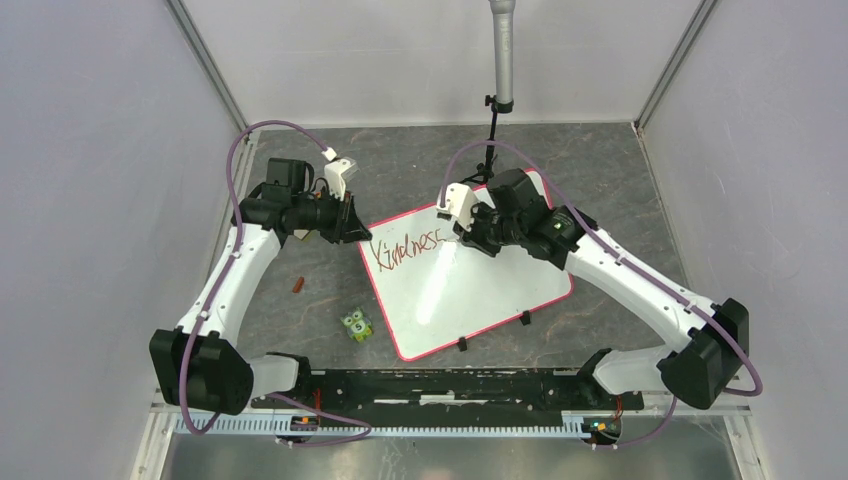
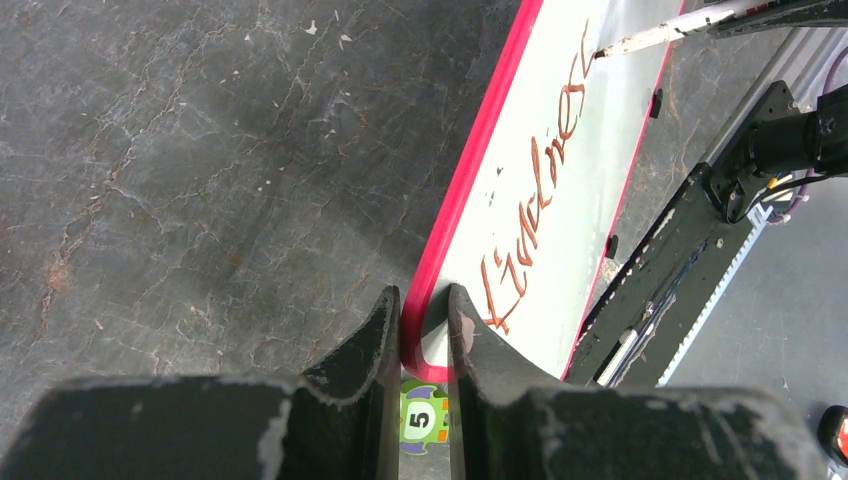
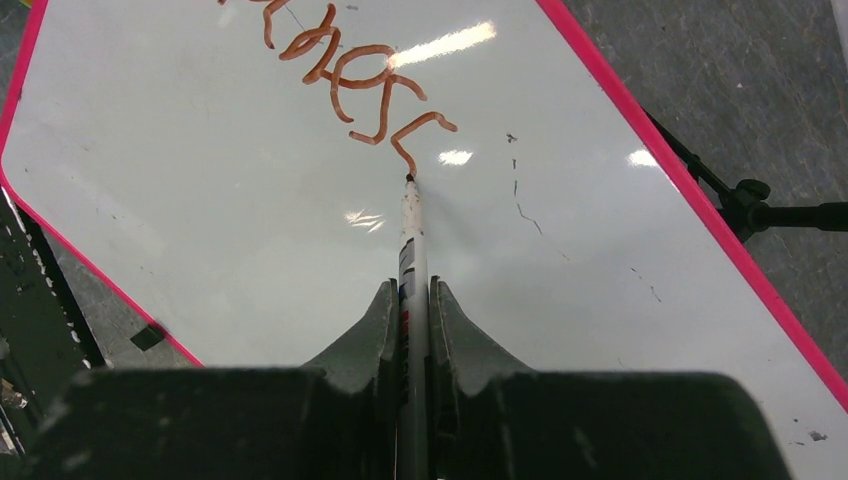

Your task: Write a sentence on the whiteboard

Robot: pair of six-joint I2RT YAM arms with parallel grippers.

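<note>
Large flat white rectangular whiteboard [image 1: 470, 290] [image 2: 590, 170] [image 3: 250, 220] with rounded corners and a thin red-pink frame, lying turned at an angle at the middle of the dark grey stone-patterned table [image 1: 400, 160]. 2 small black feet [image 1: 462, 344] show along its near edge. The sentence [image 1: 408, 248] [image 2: 535, 190] [image 3: 350, 80], thin brownish-red handwritten script, runs in 1 line across the far-left part of the board and consists of 1 word, "Kindness".

Thin white marker pen [image 3: 413, 240] [image 2: 650, 38]: its tip touches the board at the end of the last letter. The right gripper [image 1: 465, 232] [image 3: 410, 295] has its 2 fingers pressed against the pen's barrel, 1 on each side, and stands over the far middle of the board.

The left gripper [image 1: 355, 228] [image 2: 422, 300] sits at the board's left corner, narrowed onto the red-pink frame, with 1 finger outside the edge and 1 over the white surface.

Small green owl-shaped toy [image 1: 356, 324] [image 2: 422, 420] bearing the numeral 5: on the table just beside the board's near-left edge. Small reddish-brown stub [image 1: 298, 286]: on the table left of the board, apart from it; what it is cannot be told. Grey pole on a black stand [image 1: 503, 60]: beyond the board's far corner. Black mounting rail [image 1: 450, 385]: along the table's near edge, between the 2 arm bases.
</note>
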